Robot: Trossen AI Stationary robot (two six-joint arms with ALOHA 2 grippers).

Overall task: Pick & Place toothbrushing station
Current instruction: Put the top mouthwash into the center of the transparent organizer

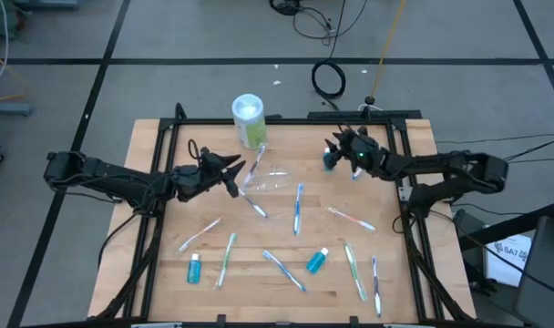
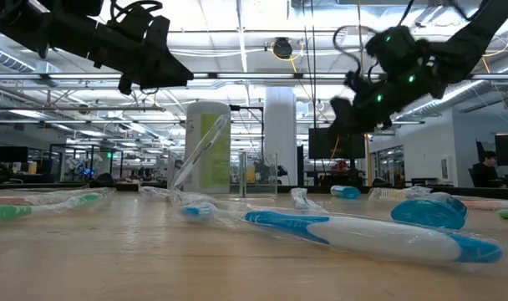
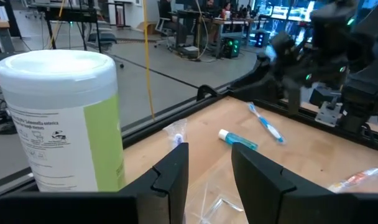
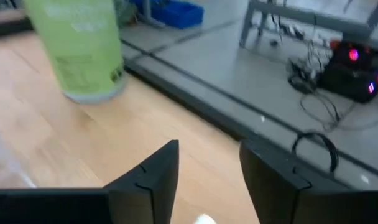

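Several slim wrapped toothbrushes lie flat on the wooden table, among them one (image 1: 295, 208) near the middle and one (image 1: 354, 269) near the front. Teal white-capped tubes lie at the front left (image 1: 194, 269), the front middle (image 1: 317, 261) and the far right (image 1: 330, 159). The clear container (image 1: 270, 179) lies by the canister. One wrapped toothbrush (image 2: 200, 152) stands tilted in front of the canister. My left gripper (image 1: 236, 171) hovers open beside it. My right gripper (image 1: 334, 150) is open above the far tube (image 3: 237, 140), which lies on the table.
A tall green-and-white canister (image 1: 249, 121) stands upright at the far middle of the table. A black frame (image 1: 405, 196) runs along the table's sides. A large blue-and-white toothbrush (image 2: 363, 236) lies close in the low view. Bare wood (image 1: 259, 239) shows between the scattered brushes.
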